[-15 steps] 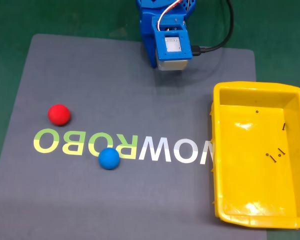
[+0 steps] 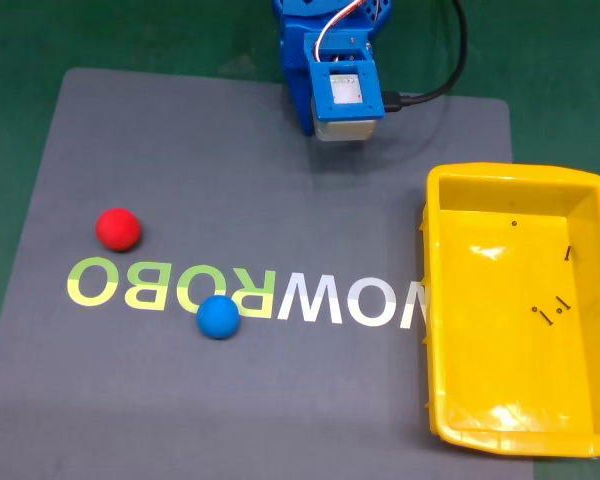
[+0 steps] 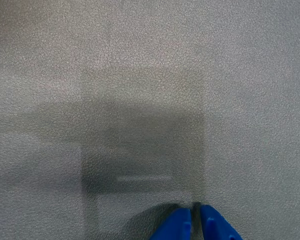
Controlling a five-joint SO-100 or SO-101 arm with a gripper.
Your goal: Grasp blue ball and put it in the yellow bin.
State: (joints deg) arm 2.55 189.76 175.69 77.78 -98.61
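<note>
Two balls sit on the grey mat (image 2: 230,190) in my fixed view: the blue ball (image 2: 218,317) at about seven o'clock from the mat's middle, resting on the printed lettering (image 2: 245,292), and the red ball (image 2: 117,229) up at ten o'clock from it, well apart. I see the yellow bin (image 2: 432,300) at three o'clock, overlapping the mat's right edge, with a few small dark screws (image 2: 552,310) inside. My arm (image 2: 330,70) stands at twelve o'clock, a black cable (image 2: 435,90) trailing to its right. Through the wrist view, the blue fingers (image 3: 194,216) are pressed almost together, holding nothing, just over bare mat with their shadow below. Green tabletop (image 2: 20,40) surrounds the mat.
</note>
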